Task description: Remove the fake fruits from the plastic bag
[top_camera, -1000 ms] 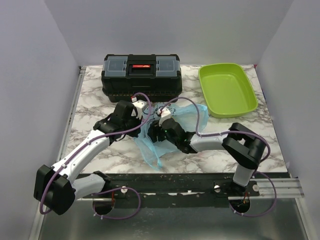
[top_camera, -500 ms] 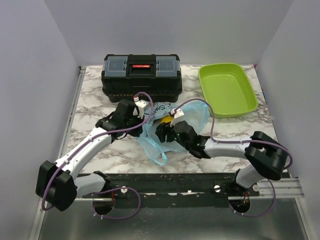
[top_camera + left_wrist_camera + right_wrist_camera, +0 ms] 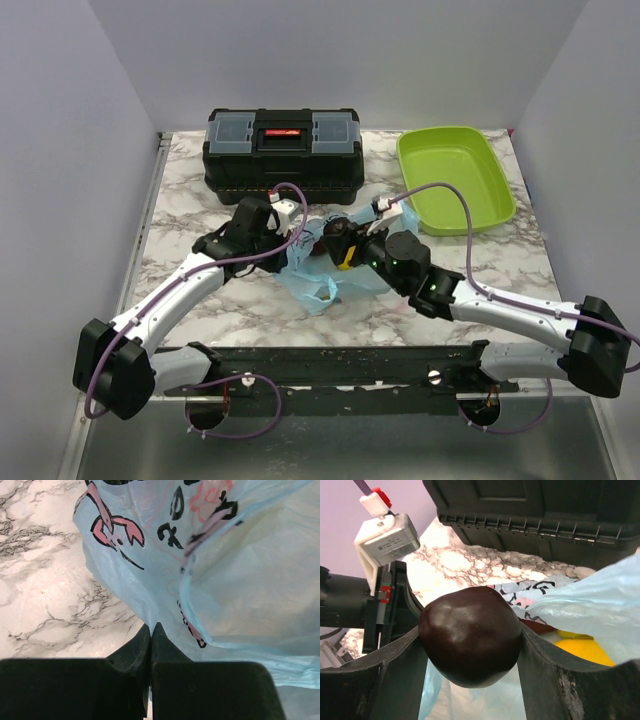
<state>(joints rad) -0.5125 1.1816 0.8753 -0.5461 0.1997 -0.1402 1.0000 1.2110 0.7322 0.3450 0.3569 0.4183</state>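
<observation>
**Top external, left wrist and right wrist views.** The right gripper [image 3: 470,652] is grasping a dark purple fruit [image 3: 470,635], its two black fingers [image 3: 547,675] pressing against the fruit's left and right flanks with the jaws standing wide around it. In the overhead view this fruit is sitting over the upper part of the plastic bag [image 3: 318,282], near the middle of the marble table [image 3: 180,215]. It is lifted out, well above the bag.

Behind the fruit, in the right wrist view, the bag is gaping open. A yellow fruit [image 3: 580,650] is lying inside it, and a thin dark red sliver [image 3: 540,626], possibly another fruit, is showing just beside the right-hand finger.

The left gripper [image 3: 151,635] is clenched, its fingertips meeting with no gap. The light-blue film, printed with pink crabs and dark marks, is running down into the pinch, so the jaws are nipping the bag's edge. From above, this gripper is sitting at the bag's left side, close to the right gripper.

A black toolbox [image 3: 284,150] is standing along the far edge of the table, just beyond both grippers. A lime-green tray [image 3: 455,180] is lying at the far right, apart from the bag.
</observation>
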